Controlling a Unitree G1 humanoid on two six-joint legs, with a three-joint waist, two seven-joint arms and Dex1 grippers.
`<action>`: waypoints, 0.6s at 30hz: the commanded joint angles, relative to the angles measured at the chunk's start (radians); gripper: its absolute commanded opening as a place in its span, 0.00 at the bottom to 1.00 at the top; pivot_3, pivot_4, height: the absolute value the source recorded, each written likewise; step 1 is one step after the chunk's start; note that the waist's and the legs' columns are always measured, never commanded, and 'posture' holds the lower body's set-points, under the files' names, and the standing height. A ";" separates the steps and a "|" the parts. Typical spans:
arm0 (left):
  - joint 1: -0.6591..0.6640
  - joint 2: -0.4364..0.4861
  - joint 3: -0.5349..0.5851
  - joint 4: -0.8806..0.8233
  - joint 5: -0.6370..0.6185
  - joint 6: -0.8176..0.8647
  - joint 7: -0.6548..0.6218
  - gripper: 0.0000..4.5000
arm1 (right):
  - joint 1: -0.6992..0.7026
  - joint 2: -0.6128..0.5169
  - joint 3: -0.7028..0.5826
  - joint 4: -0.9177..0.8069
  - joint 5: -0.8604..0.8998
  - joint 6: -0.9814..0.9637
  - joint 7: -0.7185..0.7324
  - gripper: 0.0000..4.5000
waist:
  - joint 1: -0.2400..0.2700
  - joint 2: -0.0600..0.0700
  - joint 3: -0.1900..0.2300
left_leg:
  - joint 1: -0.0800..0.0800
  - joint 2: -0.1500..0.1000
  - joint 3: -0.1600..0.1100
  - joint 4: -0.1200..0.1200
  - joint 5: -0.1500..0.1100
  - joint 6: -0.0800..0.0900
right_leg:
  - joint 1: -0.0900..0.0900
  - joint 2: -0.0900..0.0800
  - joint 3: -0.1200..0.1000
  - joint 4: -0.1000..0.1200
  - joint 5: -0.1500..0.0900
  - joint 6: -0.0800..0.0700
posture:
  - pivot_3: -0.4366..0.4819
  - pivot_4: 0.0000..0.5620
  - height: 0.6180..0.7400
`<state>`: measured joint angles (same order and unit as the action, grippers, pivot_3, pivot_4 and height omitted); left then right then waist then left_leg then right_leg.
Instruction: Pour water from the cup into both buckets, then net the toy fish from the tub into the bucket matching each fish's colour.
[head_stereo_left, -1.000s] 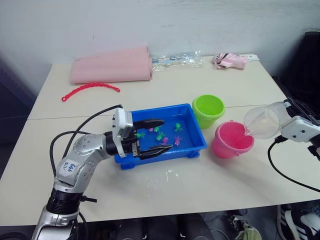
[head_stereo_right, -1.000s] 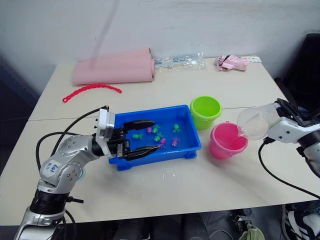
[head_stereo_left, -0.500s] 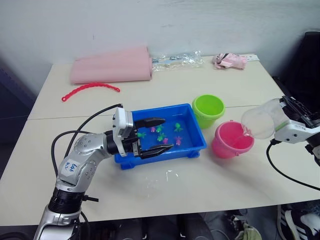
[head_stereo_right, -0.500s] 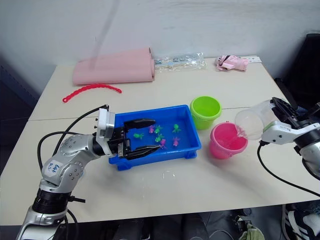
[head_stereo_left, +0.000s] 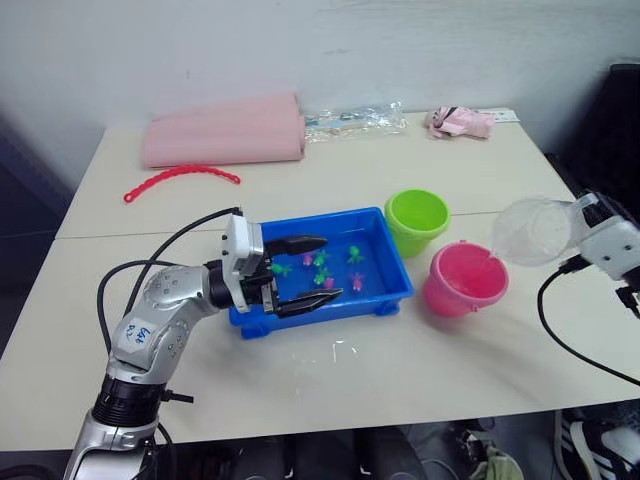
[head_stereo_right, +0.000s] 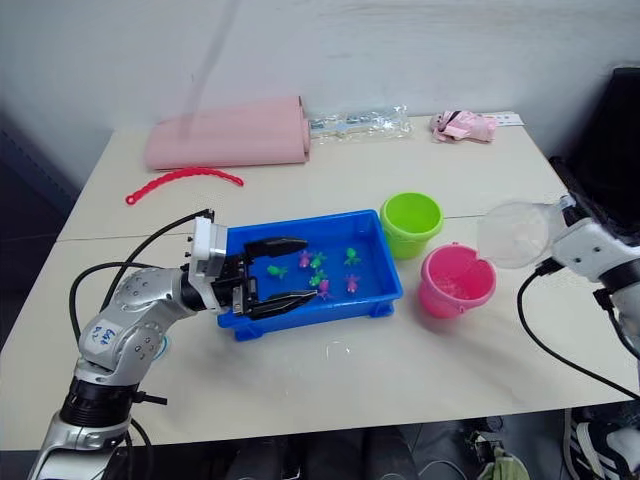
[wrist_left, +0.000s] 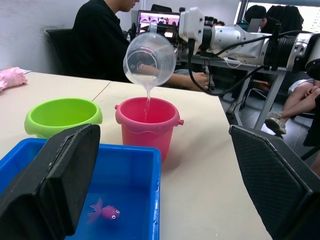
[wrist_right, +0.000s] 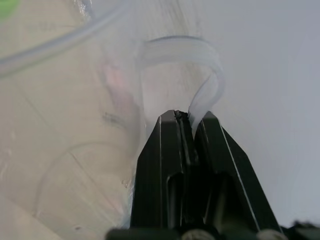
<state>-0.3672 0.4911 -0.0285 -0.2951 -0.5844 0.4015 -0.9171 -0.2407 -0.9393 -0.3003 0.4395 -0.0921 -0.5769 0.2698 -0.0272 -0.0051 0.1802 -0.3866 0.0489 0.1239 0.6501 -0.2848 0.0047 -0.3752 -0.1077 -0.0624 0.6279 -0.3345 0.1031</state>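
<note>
The right gripper (wrist_right: 189, 120) has its fingers closed on the thin loop handle of the cup (head_stereo_left: 532, 230); the cup is held tipped above the pink bucket (head_stereo_left: 465, 279), and a thin stream of water runs from its lip into that bucket; the green bucket (head_stereo_left: 417, 220) stands just beside the pink one, next to the far right corner of the tub (head_stereo_left: 390, 262). The left gripper (head_stereo_left: 306, 270) rests over the near left part of the tub with its fingers spread apart, holding nothing; several toy fish (head_stereo_left: 322, 272) lie in the tub ahead of it.

Handling judgement: the cup is thin clear plastic, light, and likely to flex; the handle is the only firm purchase, so the grip should stay there; the weight shifts as water leaves, so tilt changes should be slow to avoid splashing onto the worktop (head_stereo_left: 400, 370). The buckets appear light and could slide if struck by the cup rim.
</note>
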 joint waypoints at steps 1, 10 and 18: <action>0.006 0.020 0.036 0.003 -0.003 -0.015 -0.010 1.00 | -0.013 0.025 -0.065 -0.030 0.246 0.086 0.159 0.00 | 0.000 0.000 0.000 | 0.000 0.000 0.000 0.000 0.000 0.000 | 0.000 0.001 0.000 0.000 0.000 0.000 | 0.48 0.27 1.00; -0.006 0.037 0.070 0.037 0.009 -0.025 0.002 1.00 | -0.162 0.051 -0.047 -0.005 0.256 0.287 0.099 0.00 | 0.000 0.000 0.000 | 0.000 0.000 0.000 0.000 0.000 0.000 | 0.000 0.000 0.000 0.000 0.000 0.000 | 0.48 0.27 1.00; -0.042 0.073 0.120 0.080 -0.002 -0.013 -0.014 1.00 | -0.460 0.046 0.143 0.159 0.085 0.350 0.154 0.00 | -0.003 0.000 0.000 | -0.001 0.000 0.002 0.001 0.000 0.001 | -0.002 -0.001 -0.002 0.002 0.000 0.000 | 0.48 0.27 1.00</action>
<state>-0.3914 0.5474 0.0603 -0.2144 -0.5840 0.4048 -0.9200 -0.6415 -0.8777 -0.1724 0.5791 0.0259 -0.1927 0.4110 -0.0302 -0.0051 0.1807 -0.3872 0.0487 0.1263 0.6503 -0.2844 0.0054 -0.3786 -0.1085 -0.0646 0.6299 -0.3343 0.1034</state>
